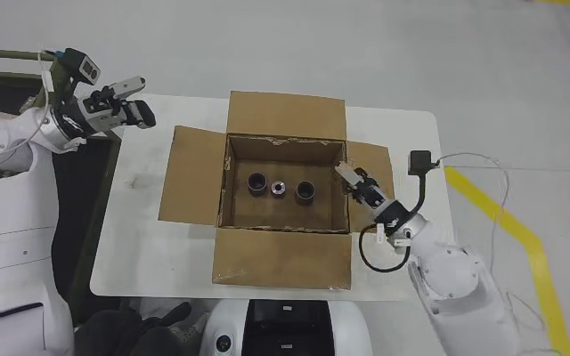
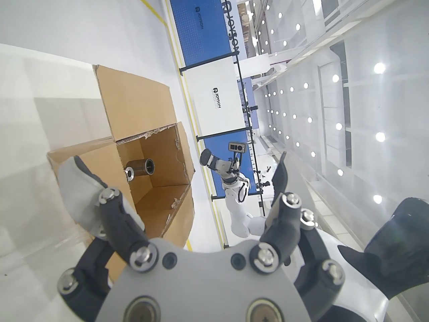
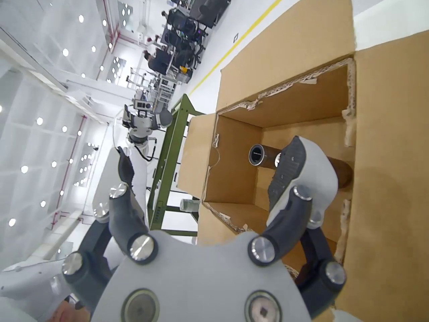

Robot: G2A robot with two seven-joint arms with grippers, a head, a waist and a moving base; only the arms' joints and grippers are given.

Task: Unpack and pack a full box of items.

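Observation:
An open cardboard box (image 1: 280,256) stands in the middle of the white table (image 1: 134,249), flaps folded out. On its floor stand two dark metal cylinders (image 1: 257,184) (image 1: 278,189) (image 1: 305,190) with a short silver metal ring between them, in a row. My right gripper (image 1: 349,175) is at the box's right rim, open and holding nothing; in its wrist view the right gripper (image 3: 207,165) looks into the box at a cylinder (image 3: 257,154). My left gripper (image 1: 140,100) is raised over the table's far left corner, open and holding nothing. From the left gripper (image 2: 181,179) one cylinder (image 2: 139,169) shows inside the box (image 2: 134,102).
A green metal frame (image 3: 167,169) stands just off the table's left side. The box's four flaps (image 1: 190,176) spread over the table around the opening. A yellow floor line (image 1: 508,222) runs to the right of the table.

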